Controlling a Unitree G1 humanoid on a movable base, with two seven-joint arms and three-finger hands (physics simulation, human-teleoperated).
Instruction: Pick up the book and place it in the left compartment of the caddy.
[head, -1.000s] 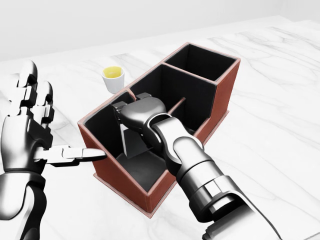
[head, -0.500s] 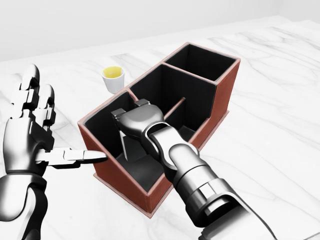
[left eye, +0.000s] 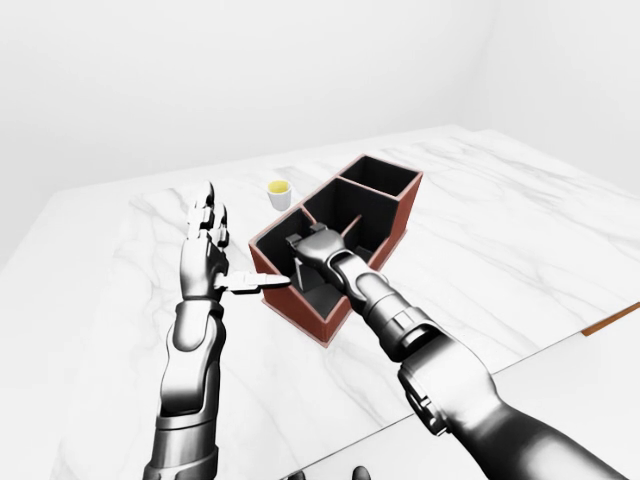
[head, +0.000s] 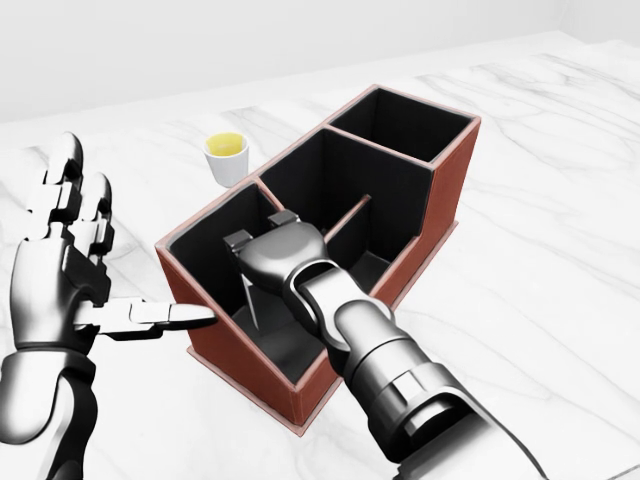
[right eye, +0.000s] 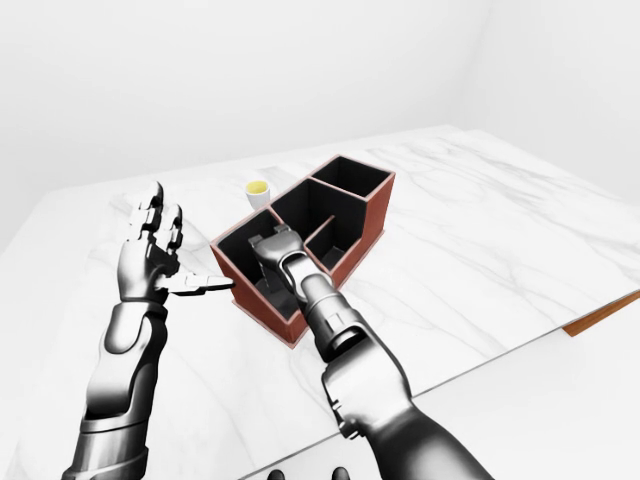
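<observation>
1 caddy (head: 440, 190) | 1 cup (head: 226, 156) | left hand (head: 60, 270) splayed | right hand (head: 280, 250) grip unclear

my right hand (head: 272, 250) is reached forward and down at the end of a bent arm, wrist turned so the knuckles face up; its fingers (head: 238, 240) curl downward, and i can't tell what they close on. my left hand (head: 60, 270) stands upright at the left of the head view, palm toward the middle, two fingers straight up and spread, the thumb (head: 150, 317) pointing sideways to the right.
</observation>
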